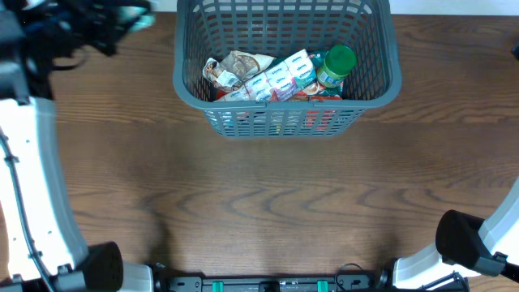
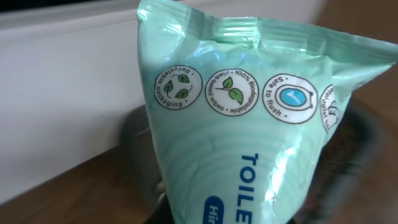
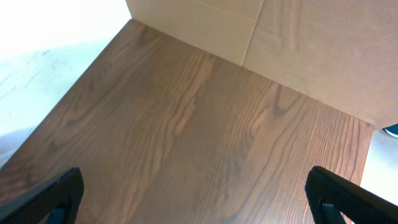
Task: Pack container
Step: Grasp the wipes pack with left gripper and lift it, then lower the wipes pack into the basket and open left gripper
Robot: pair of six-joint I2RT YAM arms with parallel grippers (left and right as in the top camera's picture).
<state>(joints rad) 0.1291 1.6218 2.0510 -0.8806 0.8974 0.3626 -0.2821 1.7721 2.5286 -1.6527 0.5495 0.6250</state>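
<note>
**Left arm holding wipes packet, basket lying to its right**

The left gripper (image 1: pixel 113 23) is pinching a mint-green packet (image 2: pixel 249 124), its jaws drawn almost together on it. The packet's glossy film and printed seals are filling the wrist view. Overhead, that gripper is showing only as a blur at the far left corner, so it is probably gripping the packet's lower end, though I cannot be sure.

The basket (image 1: pixel 369 93) is sitting at the far middle of the table (image 1: pixel 268 203). It is lying to the right of the left gripper and roughly level with it, its long axis running left to right. The left arm is much the nearer. The right gripper (image 3: pixel 196 199) is hanging wide, holding nothing, over bare wood toward the far right.

Inside the basket, other packets (image 1: pixel 268 77) and a green-lidded jar (image 1: pixel 336 63) are crowding the near wall. The far half is looking free. The wood is lying flat and bare between gripper and basket.
</note>
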